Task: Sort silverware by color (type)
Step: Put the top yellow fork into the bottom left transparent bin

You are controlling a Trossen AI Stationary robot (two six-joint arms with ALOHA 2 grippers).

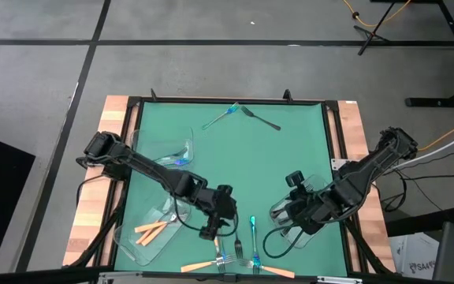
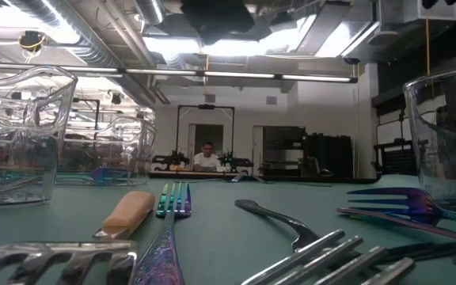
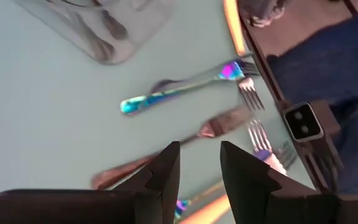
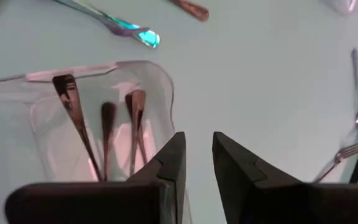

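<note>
Silverware lies scattered on the green mat. A blue fork (image 1: 252, 233) and orange-handled forks (image 1: 199, 267) (image 1: 277, 270) lie near the front edge. A blue fork (image 1: 223, 117) and a dark fork (image 1: 263, 120) lie at the far side. My left gripper (image 1: 210, 230) hangs open above the front group; in its wrist view my left gripper (image 3: 199, 158) is empty above a brownish fork (image 3: 216, 127) and a blue fork (image 3: 179, 90). My right gripper (image 1: 292, 214) (image 4: 197, 149) stands open and empty over a clear tray (image 4: 160, 81) in which four dark utensils (image 4: 107, 134) lie.
A clear tray (image 1: 132, 241) at the near left holds three orange forks (image 1: 154, 229). Another clear tray (image 1: 164, 142) at the left has something blue in it. The mat's middle (image 1: 243, 166) is bare. A person (image 2: 207, 155) sits far behind the table.
</note>
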